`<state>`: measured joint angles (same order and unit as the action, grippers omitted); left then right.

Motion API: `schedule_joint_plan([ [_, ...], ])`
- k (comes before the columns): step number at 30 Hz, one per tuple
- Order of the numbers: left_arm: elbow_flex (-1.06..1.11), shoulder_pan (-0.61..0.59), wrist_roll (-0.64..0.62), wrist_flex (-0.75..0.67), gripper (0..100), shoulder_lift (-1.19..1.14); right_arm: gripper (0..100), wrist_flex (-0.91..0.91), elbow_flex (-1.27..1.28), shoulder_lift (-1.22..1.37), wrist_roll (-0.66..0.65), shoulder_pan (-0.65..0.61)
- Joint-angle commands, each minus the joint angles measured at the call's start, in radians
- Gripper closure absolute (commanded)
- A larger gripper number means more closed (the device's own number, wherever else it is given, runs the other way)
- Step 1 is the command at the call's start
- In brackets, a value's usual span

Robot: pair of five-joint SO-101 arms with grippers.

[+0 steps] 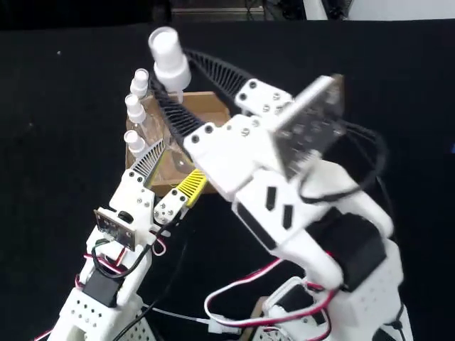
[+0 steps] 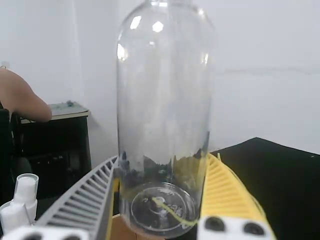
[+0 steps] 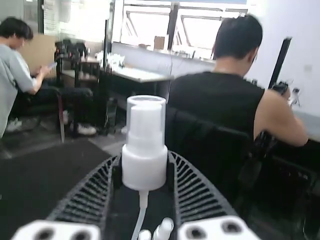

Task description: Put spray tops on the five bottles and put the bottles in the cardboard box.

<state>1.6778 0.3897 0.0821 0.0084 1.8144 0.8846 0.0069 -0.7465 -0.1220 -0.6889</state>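
From above, the left gripper (image 1: 179, 169) is seen closed on a clear bottle (image 1: 170, 153) at the near edge of the box (image 1: 210, 106). The grip is low on the body, so the neck is left free. The right gripper (image 1: 165, 69) is held higher, over the far side of the box, and is clamped on a white top (image 1: 168, 53). The top is raised well clear of the bottle, presumably so that it can be lowered into the neck from overhead. Three capped bottles (image 1: 135, 106) stand in a row along one side of the box, which rests on the black table (image 1: 57, 106).

In the left wrist view, the bottle (image 2: 165, 110) is gripped upright near its base, between the grey and yellow fingers of the left gripper (image 2: 162, 165). (The neck runs off the picture, so it cannot be told here whether it is bare.) One of the capped bottles (image 2: 20, 200) is seen close beside it.

In the right wrist view, the top (image 3: 145, 145) is pinched at its collar between the black fingers of the right gripper (image 3: 145, 167). The nozzle is up and the tube (image 3: 140, 205) hangs straight down, an attitude suited to threading it into a neck. The capped bottles (image 3: 160, 231) are seen beneath it.

The fourth bottle is judged to be in hand, with its capping not yet done.
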Motion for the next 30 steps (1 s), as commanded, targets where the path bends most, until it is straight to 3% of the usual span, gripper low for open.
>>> schedule_joint_plan([
  [1, 0.022, 0.01, -0.011, 0.002, 91, 0.009, 98.5, 0.046, 0.027, -0.053, -0.002, 0.006],
  [4, 0.022, 0.012, -0.011, 0.002, 91, 0.009, 96.5, 0.087, 0.051, -0.074, -0.002, -0.035],
  [9, 0.022, 0.012, -0.011, 0.002, 91, 0.009, 79.4, 0.166, 0.047, -0.096, -0.002, -0.075],
  [11, 0.022, 0.012, -0.011, 0.002, 91, 0.009, 76.8, 0.18, 0.045, -0.11, -0.002, -0.086],
  [20, 0.022, 0.013, -0.011, 0.002, 91, 0.009, 84.8, 0.235, 0.071, -0.266, -0.002, -0.101],
  [30, 0.022, 0.013, -0.011, 0.002, 91, 0.009, 81.9, 0.313, 0.295, -0.358, -0.011, -0.106],
])
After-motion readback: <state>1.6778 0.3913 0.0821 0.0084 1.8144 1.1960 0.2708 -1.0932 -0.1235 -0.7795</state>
